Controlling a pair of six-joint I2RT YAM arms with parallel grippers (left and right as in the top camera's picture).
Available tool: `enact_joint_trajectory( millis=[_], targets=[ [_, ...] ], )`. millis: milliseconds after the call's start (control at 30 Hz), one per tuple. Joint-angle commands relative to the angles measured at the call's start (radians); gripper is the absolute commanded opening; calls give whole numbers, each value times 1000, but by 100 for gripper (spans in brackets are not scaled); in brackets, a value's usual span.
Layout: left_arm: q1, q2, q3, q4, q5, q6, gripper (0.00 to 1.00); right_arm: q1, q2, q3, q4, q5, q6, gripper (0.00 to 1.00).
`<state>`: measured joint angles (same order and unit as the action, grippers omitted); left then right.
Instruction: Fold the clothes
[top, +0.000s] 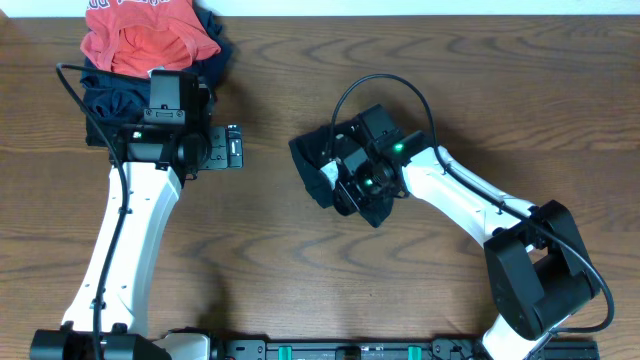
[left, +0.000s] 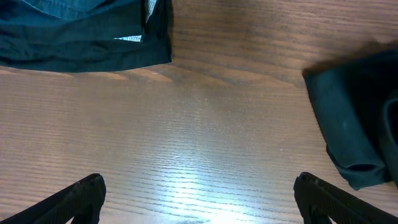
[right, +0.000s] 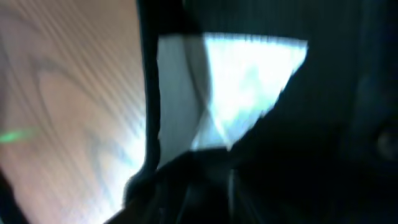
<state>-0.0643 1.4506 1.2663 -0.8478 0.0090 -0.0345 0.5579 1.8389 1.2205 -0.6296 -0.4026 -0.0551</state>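
Overhead view shows the black shirt gathered into a compact dark bundle near the middle of the wooden table, with its white tag showing on the side nearest the robot. The right gripper sits directly on top of the shirt, buried in fabric. Its wrist camera gives only a blurred close-up of the tag and black cloth, so I cannot tell whether its jaws are apart or clamped on the shirt. The left gripper hovers to the left of the shirt, apart from it. In its wrist view the two fingers stand wide apart over bare wood, holding nothing. Further left of the shirt, and beyond it toward the far edge, lies a stack of dark navy folded garments with a red-orange shirt crumpled on top (that one looks more dropped than folded). As for progress, the black shirt is no longer spread flat, so I judge some gathering or folding has been done. The bundle looks lumpy and uneven, though, and its edges do not read as square. What seems left is to finish or tidy the fold. It would probably then go to the stack, from which it is well apart.
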Motion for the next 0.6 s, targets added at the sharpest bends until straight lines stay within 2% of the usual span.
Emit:
enact_joint_trajectory(
  millis=[0,100,200,367,433,567],
  targets=[
    [3,0,-8,0,6,-24,98,6,0,3,56,-58,6,36],
    [3,0,-8,-3,10,-24,98,1,-3,40,95,-143,6,42],
    [3,0,-8,-12,44,-31,98,-23,-20,93,62,-143,18,49],
    [1,0,-8,-10,272,-31,98,-146,-93,175,-12,-18,87,69],
    [1,8,-8,-4,391,-31,98,-223,-130,190,-14,31,111,81],
    [-2,60,-8,-7,554,-26,98,-348,-167,190,-2,33,111,86]
  ],
)
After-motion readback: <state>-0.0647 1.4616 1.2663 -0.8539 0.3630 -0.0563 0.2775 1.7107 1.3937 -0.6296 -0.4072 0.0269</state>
